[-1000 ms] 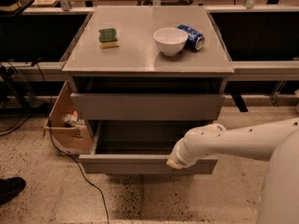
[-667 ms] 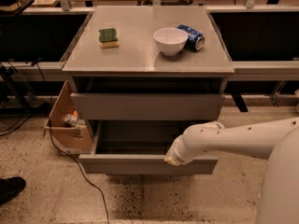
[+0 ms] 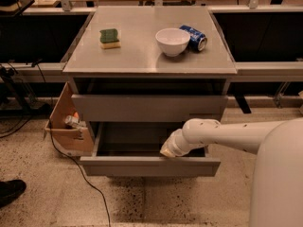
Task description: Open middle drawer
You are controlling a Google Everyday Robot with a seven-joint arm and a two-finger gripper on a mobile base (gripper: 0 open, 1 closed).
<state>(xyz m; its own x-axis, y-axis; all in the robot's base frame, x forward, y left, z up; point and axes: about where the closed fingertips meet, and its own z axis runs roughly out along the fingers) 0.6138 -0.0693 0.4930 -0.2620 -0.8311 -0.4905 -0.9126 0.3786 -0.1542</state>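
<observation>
Gripper (image 3: 166, 151) sits at the end of the white arm (image 3: 227, 134), which reaches in from the right. It is low inside the middle drawer (image 3: 149, 166), just behind the near front panel and a little right of its centre. It is shut, but whether it is clamped on that edge I cannot tell. The spot makes sense: the front is plain, with no handle, so the panel's top lip is probably the only place to hook and pull toward the near side. The middle drawer stands well out from the cabinet with its shallow grey tray exposed, so the task looks done or nearly so. The upper drawer (image 3: 149, 109) is partly out, and anything below the middle one is hidden. On the cabinet top (image 3: 142, 63) a sponge (image 3: 110, 38), a bowl (image 3: 172, 41) and a can (image 3: 194, 37) lying just beside the bowl are all set around the middle, clear of the pull. A cardboard box (image 3: 66, 126) leans at the cabinet's left side, near the drawer's left corner but apparently not blocking it.
</observation>
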